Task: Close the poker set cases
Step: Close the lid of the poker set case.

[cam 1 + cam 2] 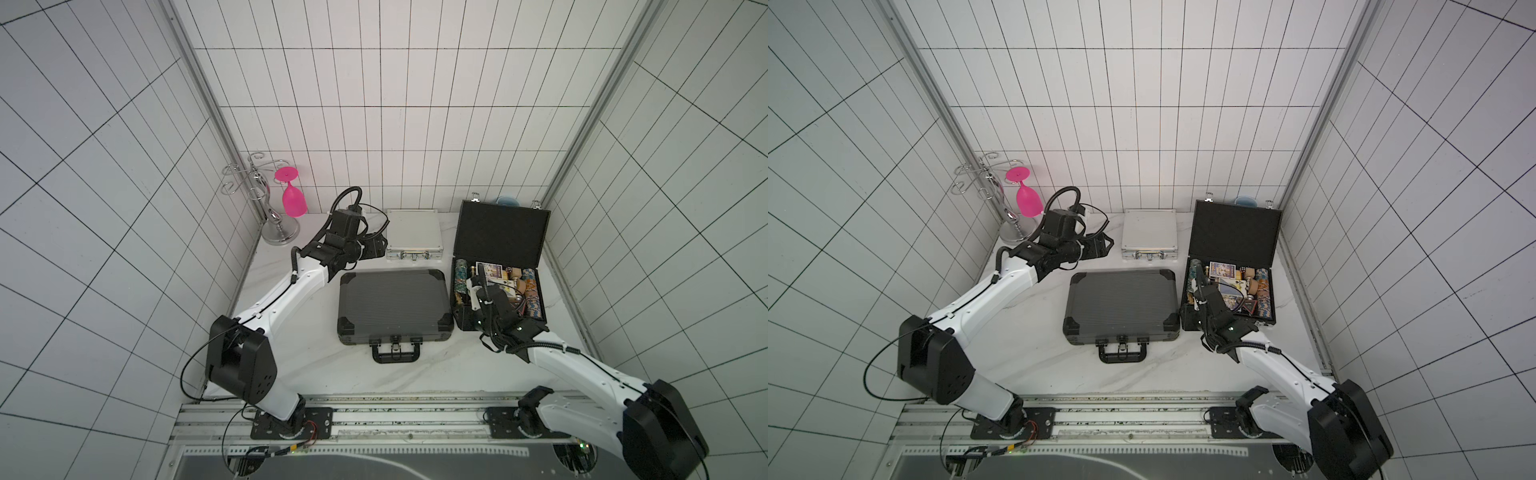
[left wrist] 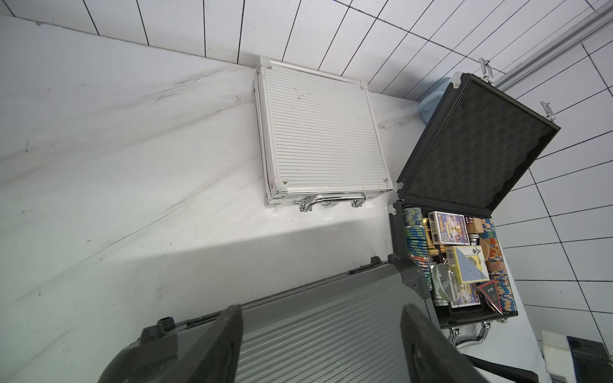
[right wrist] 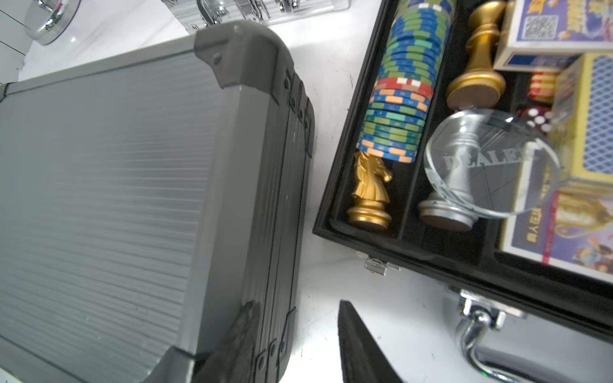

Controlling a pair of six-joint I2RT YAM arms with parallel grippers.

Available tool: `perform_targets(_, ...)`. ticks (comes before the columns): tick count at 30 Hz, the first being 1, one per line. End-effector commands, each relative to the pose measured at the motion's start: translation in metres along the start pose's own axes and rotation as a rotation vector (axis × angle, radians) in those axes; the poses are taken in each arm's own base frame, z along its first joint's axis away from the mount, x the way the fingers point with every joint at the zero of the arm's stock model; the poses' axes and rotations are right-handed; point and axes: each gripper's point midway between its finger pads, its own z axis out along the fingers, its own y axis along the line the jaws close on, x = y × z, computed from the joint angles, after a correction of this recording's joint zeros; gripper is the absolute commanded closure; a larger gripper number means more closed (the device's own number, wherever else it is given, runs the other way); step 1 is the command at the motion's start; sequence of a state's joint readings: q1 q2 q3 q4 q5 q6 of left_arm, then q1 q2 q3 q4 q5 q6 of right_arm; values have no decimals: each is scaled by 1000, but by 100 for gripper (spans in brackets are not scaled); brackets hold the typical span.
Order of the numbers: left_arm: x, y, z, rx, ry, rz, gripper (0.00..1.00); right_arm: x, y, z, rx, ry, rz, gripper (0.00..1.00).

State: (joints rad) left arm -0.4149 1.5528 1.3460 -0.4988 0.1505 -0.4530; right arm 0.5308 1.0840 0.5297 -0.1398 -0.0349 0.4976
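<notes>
The small silver case lies shut by the back wall. In the middle, the wide dark grey case is shut too, its handle toward the front. At the right, the black case stands open with its foam-lined lid upright, and chips, card boxes and chess pieces lie in its tray. My left gripper is open, left of the silver case and above the grey case's back edge. My right gripper is open and empty, low between the grey case and the black case's front left corner.
A chrome glass rack holding a pink glass stands in the back left corner. A light blue object peeks out behind the black lid. Tiled walls close in three sides, and a metal rail runs along the front.
</notes>
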Motion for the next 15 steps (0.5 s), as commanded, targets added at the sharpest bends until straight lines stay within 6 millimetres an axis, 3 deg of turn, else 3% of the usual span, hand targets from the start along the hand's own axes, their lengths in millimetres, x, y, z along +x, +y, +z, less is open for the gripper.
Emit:
perform_targets(1, -7, 2, -9, 3, -36, -8, 25, 23, -13, 3, 43, 67, 36, 57)
perform_targets(5, 4, 8, -8, -15, -3, -8, 25, 8, -6, 3, 43, 59, -1, 52)
perform_targets(11, 52, 33, -2, -69, 109, -26, 26, -27, 19, -14, -20, -10, -44, 48)
perform_targets(15, 70, 43, -10, -78, 107, -36, 28, -40, 38, -20, -75, -32, -85, 49)
